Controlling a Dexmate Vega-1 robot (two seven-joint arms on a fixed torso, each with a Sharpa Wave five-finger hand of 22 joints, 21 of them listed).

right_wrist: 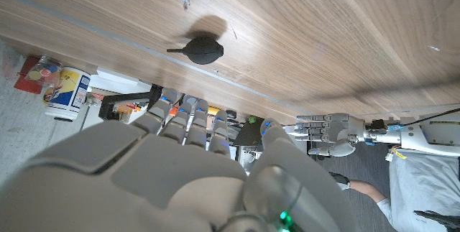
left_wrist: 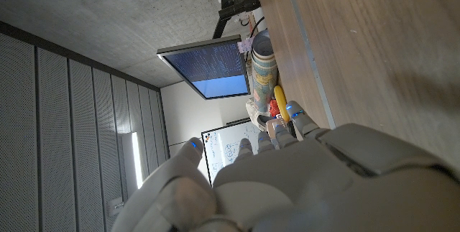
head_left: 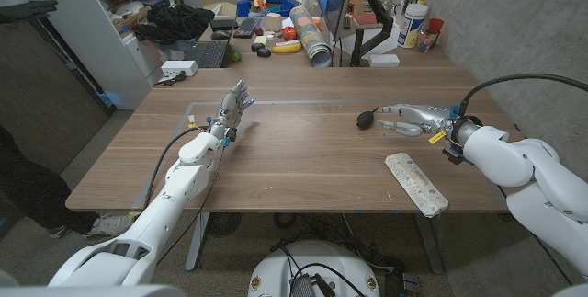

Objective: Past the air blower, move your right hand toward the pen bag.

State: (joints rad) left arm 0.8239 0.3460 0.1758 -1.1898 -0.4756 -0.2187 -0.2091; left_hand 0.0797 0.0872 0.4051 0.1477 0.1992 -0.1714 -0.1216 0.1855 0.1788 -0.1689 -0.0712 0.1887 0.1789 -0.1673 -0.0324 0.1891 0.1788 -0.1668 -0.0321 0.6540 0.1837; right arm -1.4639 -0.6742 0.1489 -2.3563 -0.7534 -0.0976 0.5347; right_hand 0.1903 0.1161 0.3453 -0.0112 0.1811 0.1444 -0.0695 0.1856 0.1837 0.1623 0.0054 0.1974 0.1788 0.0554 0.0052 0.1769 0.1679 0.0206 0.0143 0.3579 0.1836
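Wooden desk, head view: the right hand hovers just beside the black blower, fingers extended and empty; the pen bag lies nearer the front edge, apart from both. The left hand stands raised, fingers spread, holding nothing. Left wrist view: fingers reach toward a monitor. Right wrist view: the blower lies beyond the empty fingers.

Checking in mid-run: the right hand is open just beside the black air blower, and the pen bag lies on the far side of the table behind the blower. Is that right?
Not quite. The head view shows the pen bag on the near side of the table, close to the front edge, not behind the air blower. The rest holds: the right hand is open, fingers extended, just beside the blower.
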